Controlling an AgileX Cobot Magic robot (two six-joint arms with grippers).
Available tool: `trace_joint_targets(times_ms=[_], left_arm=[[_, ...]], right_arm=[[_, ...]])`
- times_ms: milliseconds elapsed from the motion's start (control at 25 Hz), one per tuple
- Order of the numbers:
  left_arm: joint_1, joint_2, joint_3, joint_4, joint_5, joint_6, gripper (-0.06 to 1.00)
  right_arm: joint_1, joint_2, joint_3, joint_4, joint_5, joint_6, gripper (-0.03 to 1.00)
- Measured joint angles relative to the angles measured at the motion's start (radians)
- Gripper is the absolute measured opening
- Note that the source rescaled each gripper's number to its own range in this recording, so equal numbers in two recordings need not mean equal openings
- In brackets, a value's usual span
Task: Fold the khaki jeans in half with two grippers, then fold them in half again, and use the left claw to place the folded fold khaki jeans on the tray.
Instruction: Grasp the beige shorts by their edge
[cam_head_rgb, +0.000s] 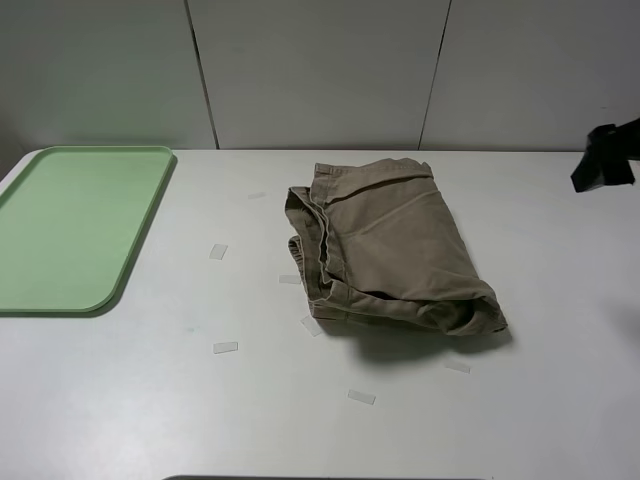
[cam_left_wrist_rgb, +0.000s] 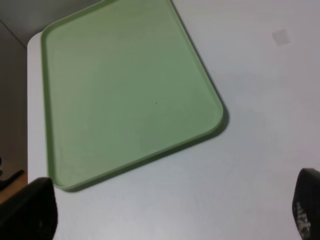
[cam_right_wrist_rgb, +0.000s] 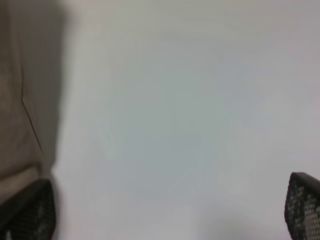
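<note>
The khaki jeans lie folded into a thick bundle in the middle of the white table. The pale green tray lies empty at the table's far left; it also fills the left wrist view. My left gripper is open and empty, hovering over bare table beside the tray's corner; it is out of the exterior view. My right gripper is open and empty over bare table, with an edge of the jeans at its side. A black part of the right arm shows at the right edge.
Several small clear tape pieces lie on the table around the jeans, such as one to the left and one in front. A grey panelled wall stands behind the table.
</note>
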Motion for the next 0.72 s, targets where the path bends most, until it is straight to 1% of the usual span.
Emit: trace_joint_targets(times_ms=[80, 160, 280, 360, 720], left_arm=[[0.000, 0.000, 0.000, 0.000, 0.000, 0.000, 0.98], [0.000, 0.000, 0.000, 0.000, 0.000, 0.000, 0.98], [0.000, 0.000, 0.000, 0.000, 0.000, 0.000, 0.98], [0.000, 0.000, 0.000, 0.000, 0.000, 0.000, 0.98], [0.000, 0.000, 0.000, 0.000, 0.000, 0.001, 0.98]], right_arm=[[-0.048, -0.083, 0.057, 0.039, -0.008, -0.048, 1.00], [-0.085, -0.155, 0.102, 0.062, -0.022, -0.063, 1.00], [-0.107, -0.261, 0.142, 0.091, -0.024, -0.070, 1.00], [-0.107, -0.342, 0.156, 0.103, -0.015, -0.071, 1.00], [-0.107, -0.649, 0.159, 0.143, 0.117, -0.073, 1.00]])
